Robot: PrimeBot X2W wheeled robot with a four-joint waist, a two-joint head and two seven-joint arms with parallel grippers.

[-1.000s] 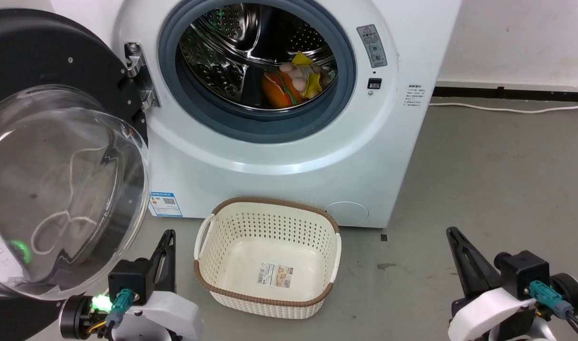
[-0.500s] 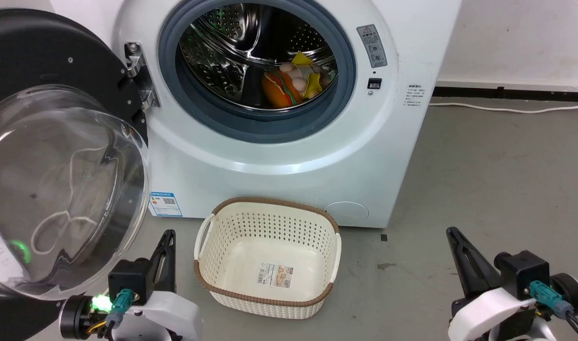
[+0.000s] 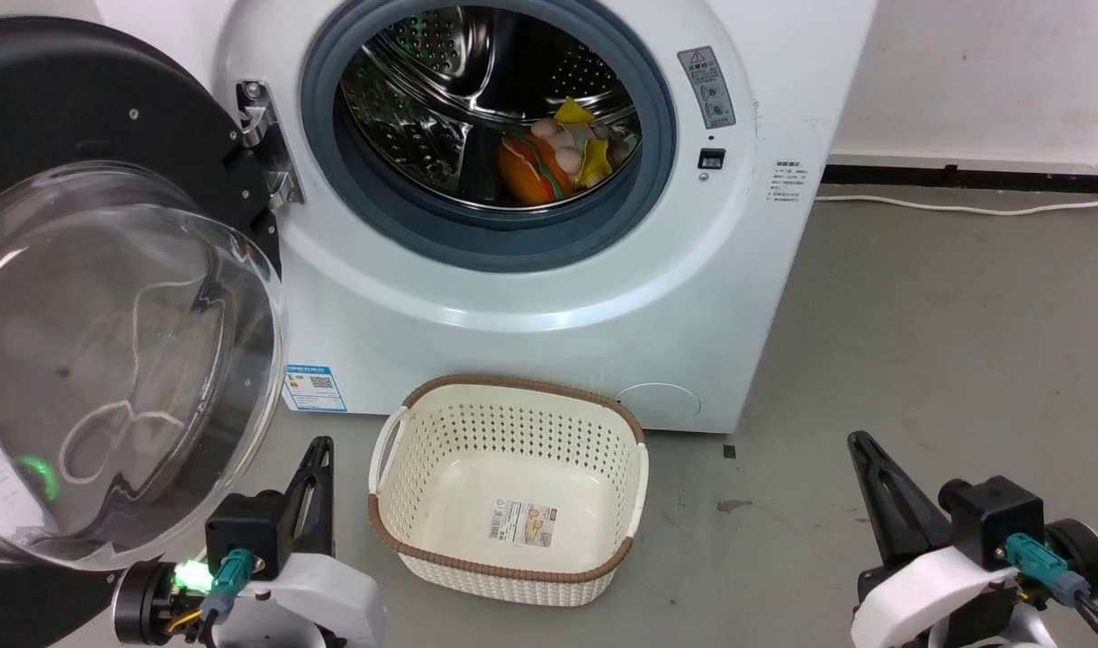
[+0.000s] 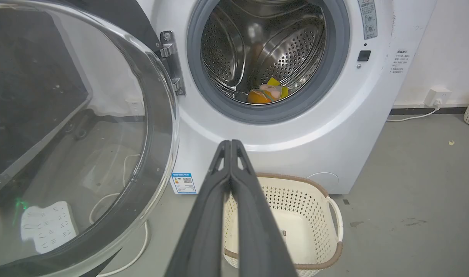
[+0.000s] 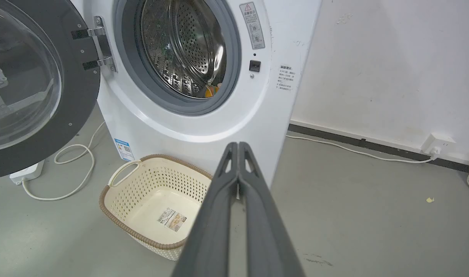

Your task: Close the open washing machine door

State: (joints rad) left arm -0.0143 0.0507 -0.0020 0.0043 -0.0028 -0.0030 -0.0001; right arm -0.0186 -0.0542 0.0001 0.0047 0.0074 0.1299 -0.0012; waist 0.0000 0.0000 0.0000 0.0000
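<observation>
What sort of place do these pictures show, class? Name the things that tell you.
Probably a laundry corner: a big white front-loading washing machine, a cream perforated plastic basket before it, a bare grey floor.

No words legible. Washing machine (image 3: 531, 306) front: grey warning label (image 3: 706, 87) with red triangle, upper right; blue sticker (image 3: 315, 388) with QR code, lower left corner. Basket (image 3: 513, 423) bottom: paper tag (image 3: 523, 523), unreadable.

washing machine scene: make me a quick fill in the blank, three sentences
1. The washing machine door stands wide ____.
2. The cream basket sits in ____ of the washing machine.
3. The left gripper and the right gripper are both ____, holding nothing.
Missing words: open; front; shut
</observation>
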